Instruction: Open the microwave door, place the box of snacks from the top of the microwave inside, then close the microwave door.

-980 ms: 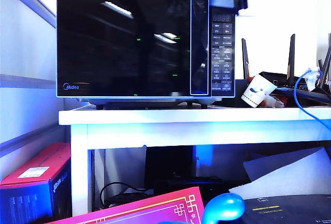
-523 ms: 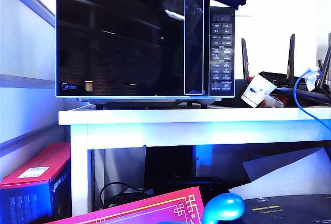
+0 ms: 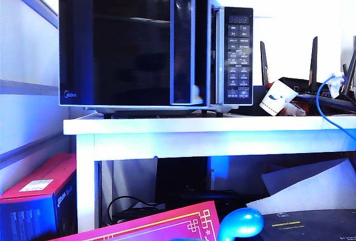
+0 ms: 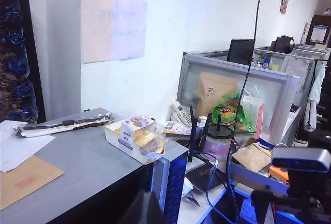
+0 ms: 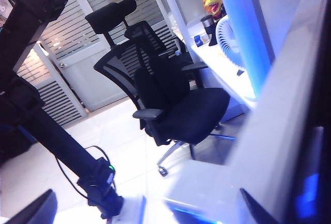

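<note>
The black microwave (image 3: 239, 57) stands on a white table. The microwave door (image 3: 122, 46) hangs partly open, its free edge swung out toward the camera, with a dark gap beside the button panel. The box of snacks (image 4: 137, 138), pale with clear sides, rests on the microwave's grey top (image 4: 88, 167) near its edge; the exterior view does not show it. My left gripper (image 4: 145, 211) hovers above the front of that top, its fingers together as one dark wedge, holding nothing. My right gripper (image 5: 145, 211) is open, fingers wide apart and empty, beside a pale panel (image 5: 289, 105). Neither gripper shows in the exterior view.
On the table (image 3: 211, 124), right of the microwave, lie a tipped white cup (image 3: 276, 97), router antennas (image 3: 314, 57) and a blue cable (image 3: 322, 102). Papers and a brown envelope (image 4: 26, 175) sit on the microwave top. An office chair (image 5: 170, 94) stands behind. A red box (image 3: 39, 185) lies under the table.
The door has swung from nearly shut to partly open. The right gripper, which was at the door's top right corner, has moved out of the exterior view.
</note>
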Motion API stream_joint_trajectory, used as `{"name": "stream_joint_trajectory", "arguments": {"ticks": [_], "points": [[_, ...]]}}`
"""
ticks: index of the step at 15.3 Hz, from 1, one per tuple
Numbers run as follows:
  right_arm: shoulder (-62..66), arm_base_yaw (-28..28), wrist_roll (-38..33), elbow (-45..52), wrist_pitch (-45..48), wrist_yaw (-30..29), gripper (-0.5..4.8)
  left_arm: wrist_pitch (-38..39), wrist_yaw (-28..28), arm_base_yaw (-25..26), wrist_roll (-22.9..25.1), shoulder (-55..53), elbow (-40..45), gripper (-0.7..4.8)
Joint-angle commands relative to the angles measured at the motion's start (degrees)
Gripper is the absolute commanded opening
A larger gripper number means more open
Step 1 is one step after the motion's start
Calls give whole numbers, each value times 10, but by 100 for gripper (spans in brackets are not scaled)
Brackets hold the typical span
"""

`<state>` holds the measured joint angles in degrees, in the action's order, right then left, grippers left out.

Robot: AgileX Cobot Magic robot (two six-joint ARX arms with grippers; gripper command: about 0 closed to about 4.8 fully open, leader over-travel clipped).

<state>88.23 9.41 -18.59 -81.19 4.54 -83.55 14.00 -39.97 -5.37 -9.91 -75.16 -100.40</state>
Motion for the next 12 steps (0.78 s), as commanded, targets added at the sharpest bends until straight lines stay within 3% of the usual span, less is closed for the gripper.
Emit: {"name": "stream_joint_trajectory", "arguments": {"ticks": [1, 2, 3, 5, 7, 12], "points": [[-7, -5, 5, -2, 55, 55, 458, -3, -1, 0, 0, 2, -2, -5], [-6, -5, 15, -2, 62, 88, 458, -3, -2, 0, 0, 2, -2, -5], [-6, -4, 44, -2, 60, 176, 458, -3, -2, 0, 0, 2, -2, -5], [-4, 7, 69, -2, 50, 295, 458, -3, -1, 0, 0, 2, -2, -5], [2, 21, 122, -2, 24, 344, 458, -3, -1, 0, 0, 2, -2, -5], [19, 40, 169, -2, -61, 358, 458, -3, -2, 0, 0, 2, -2, -5]]}}
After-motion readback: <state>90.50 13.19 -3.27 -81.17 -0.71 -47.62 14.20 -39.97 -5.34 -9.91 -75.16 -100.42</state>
